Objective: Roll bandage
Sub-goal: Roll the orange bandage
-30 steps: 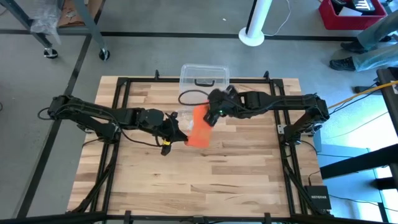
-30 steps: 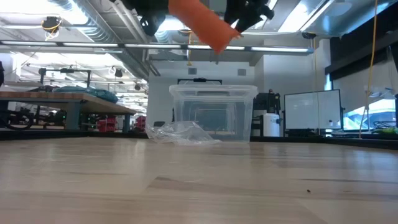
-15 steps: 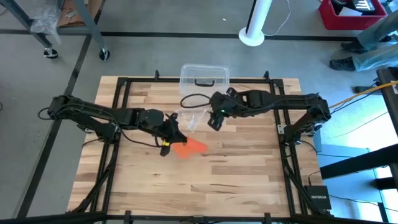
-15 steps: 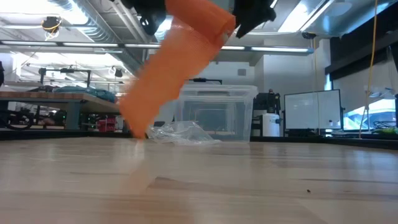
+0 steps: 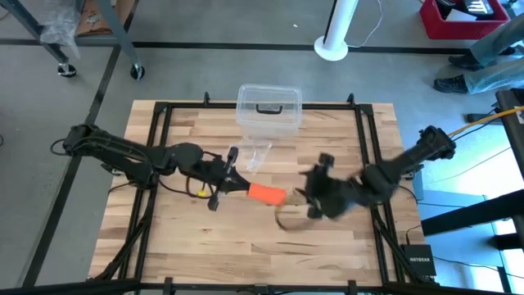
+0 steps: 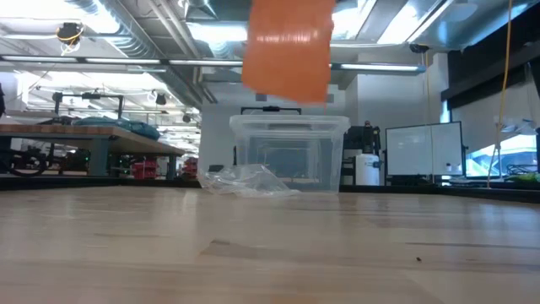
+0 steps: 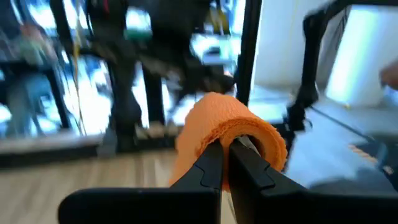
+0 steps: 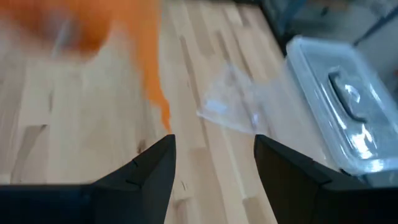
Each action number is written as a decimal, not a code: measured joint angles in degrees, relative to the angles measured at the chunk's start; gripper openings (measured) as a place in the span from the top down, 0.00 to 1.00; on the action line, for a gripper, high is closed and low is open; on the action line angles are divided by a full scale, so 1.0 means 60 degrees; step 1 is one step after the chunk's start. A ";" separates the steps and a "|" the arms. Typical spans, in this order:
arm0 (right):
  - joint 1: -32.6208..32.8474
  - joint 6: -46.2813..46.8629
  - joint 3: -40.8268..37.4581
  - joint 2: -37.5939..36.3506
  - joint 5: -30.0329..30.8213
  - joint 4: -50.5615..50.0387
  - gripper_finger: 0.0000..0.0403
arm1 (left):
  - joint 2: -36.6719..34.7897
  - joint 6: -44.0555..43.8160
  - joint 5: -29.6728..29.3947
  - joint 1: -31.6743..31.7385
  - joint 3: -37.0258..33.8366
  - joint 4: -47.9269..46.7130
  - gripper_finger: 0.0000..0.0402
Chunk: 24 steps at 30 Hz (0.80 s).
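Our right gripper (image 5: 315, 201) has let go and pulled back, its fingers wide and empty. Our left gripper (image 7: 225, 163) stays clamped on the bandage (image 7: 227, 130) above the counter (image 5: 246, 246), and a loose length of it still hangs down, so we judge the rolling not nearly done.

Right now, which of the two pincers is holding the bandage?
The left pincer: its fingers are shut on the orange bandage roll above the table. The right pincer is open and empty.
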 joint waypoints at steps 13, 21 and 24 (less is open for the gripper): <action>0.1189 0.0483 -0.6177 -0.0783 0.2007 0.8496 0.45 | 0.1106 0.1584 -0.1631 -0.0596 -0.0261 0.3393 0.99; 0.0883 -0.0807 -0.6717 -0.0805 0.1393 1.0522 0.45 | 0.1253 0.1553 -0.1649 -0.0426 -0.0266 0.3313 0.99; 0.0760 -0.1140 -0.7262 -0.0805 0.0643 1.1958 0.45 | 0.1253 0.1546 -0.1647 -0.0483 -0.0265 0.3326 0.99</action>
